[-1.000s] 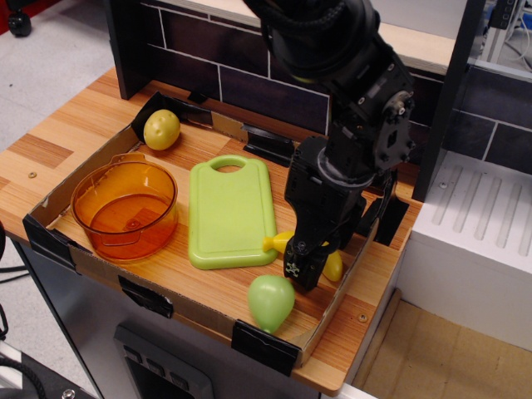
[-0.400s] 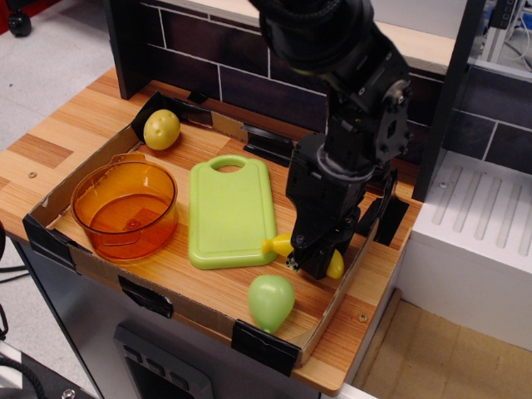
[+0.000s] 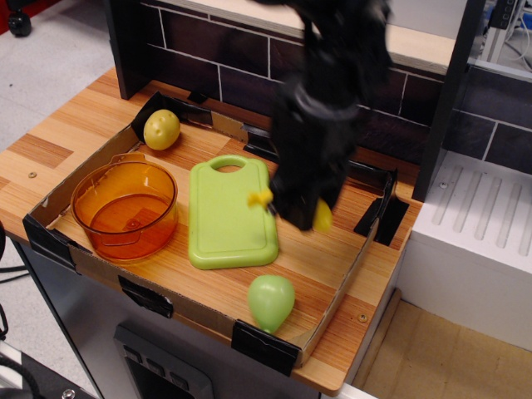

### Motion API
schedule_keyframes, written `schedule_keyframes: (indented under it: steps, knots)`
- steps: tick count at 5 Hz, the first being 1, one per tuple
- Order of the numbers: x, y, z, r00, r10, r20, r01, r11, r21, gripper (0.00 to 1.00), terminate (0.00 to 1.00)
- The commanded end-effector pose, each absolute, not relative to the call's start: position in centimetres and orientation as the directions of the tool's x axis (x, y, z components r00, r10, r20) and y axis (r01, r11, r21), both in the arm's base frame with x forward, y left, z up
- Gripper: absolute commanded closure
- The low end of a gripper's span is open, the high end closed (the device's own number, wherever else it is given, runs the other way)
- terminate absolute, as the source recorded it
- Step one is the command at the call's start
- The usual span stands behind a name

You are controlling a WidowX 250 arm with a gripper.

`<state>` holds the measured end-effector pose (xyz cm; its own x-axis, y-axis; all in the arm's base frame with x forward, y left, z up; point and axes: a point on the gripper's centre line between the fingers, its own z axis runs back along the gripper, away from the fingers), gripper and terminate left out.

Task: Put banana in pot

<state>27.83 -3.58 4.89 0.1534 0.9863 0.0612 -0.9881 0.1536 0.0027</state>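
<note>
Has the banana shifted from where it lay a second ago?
Yes. The banana, shut in the gripper, has come up off the wood and moved left; its tip now overhangs the right edge of the green cutting board.

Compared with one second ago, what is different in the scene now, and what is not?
The end effector has risen and shifted left toward the cutting board, carrying the banana, which no longer lies on the tray floor; its yellow ends show on either side of the blurred end effector. The pot, the cutting board, the yellow ball and the green pear stayed where they were.
</note>
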Motion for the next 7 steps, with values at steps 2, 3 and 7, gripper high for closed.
schedule_keyframes:
  steps: [2, 3, 7]
  knots:
    - [26.4, 4.9, 7.6, 0.126, 0.976, 0.175, -0.981, 0.15, -0.127, 1.0, 0.0]
    - [25.6, 6.8, 6.9, 0.141, 0.973, 0.182, -0.981, 0.162, -0.11, 1.0, 0.0]
    - [24.3, 10.2, 5.7, 0.152, 0.974, 0.167, -0.979, 0.172, -0.113, 0.0, 0.0]
